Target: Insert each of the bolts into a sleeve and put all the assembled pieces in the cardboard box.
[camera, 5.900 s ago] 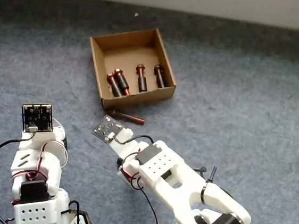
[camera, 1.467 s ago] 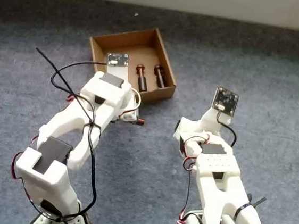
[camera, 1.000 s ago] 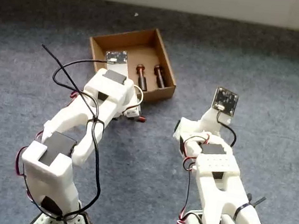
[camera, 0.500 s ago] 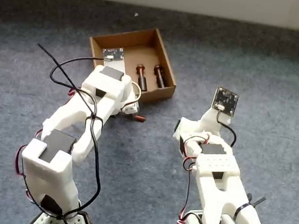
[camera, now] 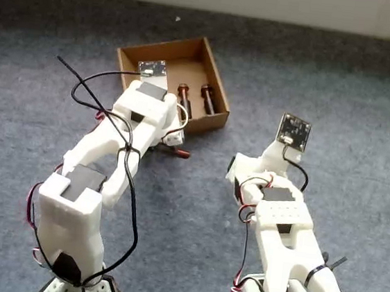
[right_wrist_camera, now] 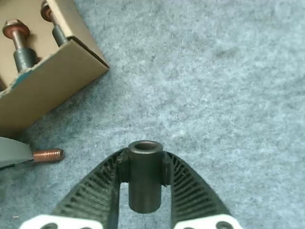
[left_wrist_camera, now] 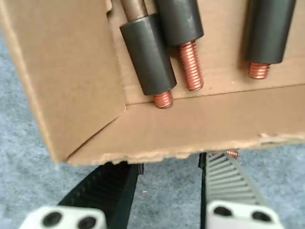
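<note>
The cardboard box [camera: 164, 52] sits open on grey carpet [camera: 342, 78]. The left arm [camera: 139, 116] stretches over the box's near wall and covers part of its floor. The right arm [camera: 278, 217] stands off the box's near right corner, apart from it. The left gripper [left_wrist_camera: 169, 161] is down at the carpet just outside the near wall, close to a box corner; its jaws are wide apart, with bare carpet between them and nothing in their hold. The right gripper [right_wrist_camera: 144, 160] is out past that same wall, apart from the box, closed on a dark sleeve [right_wrist_camera: 144, 188] whose open bore points out beyond the fingertips. Inside the box, four assembled pieces [left_wrist_camera: 147, 57] lie with their threaded ends toward the near wall: two touch side by side by the corner, and the other two lie apart from them. One bare bolt [right_wrist_camera: 47, 154] lies on the carpet outside the near wall, its threaded tip poking out past a left finger [left_wrist_camera: 224, 181]
</note>
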### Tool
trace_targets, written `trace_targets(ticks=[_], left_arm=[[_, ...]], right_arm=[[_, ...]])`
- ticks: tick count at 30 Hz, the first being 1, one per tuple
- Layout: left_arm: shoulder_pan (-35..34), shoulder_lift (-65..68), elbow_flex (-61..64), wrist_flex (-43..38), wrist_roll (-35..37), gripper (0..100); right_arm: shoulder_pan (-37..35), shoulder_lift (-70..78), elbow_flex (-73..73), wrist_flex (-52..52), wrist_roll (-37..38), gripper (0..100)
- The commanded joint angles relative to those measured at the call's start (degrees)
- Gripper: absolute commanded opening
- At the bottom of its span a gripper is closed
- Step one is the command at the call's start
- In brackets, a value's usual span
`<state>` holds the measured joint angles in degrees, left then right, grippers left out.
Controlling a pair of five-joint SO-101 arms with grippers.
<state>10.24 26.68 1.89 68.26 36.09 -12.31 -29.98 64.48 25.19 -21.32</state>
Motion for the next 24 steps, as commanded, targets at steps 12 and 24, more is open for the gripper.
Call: trace_targets(ticks=[12, 24], left_arm=[[-0.57, -25.01, 11.12, 6.59, -0.09, 22], [-0.48, -28.79, 29.05, -17.58, 2.73, 22]], right_arm=[[0.22, -2.15, -0.4, -0.92, 3.25, 0.5], [0.22, -2.15, -0.4, -0.92, 3.43, 0.5]])
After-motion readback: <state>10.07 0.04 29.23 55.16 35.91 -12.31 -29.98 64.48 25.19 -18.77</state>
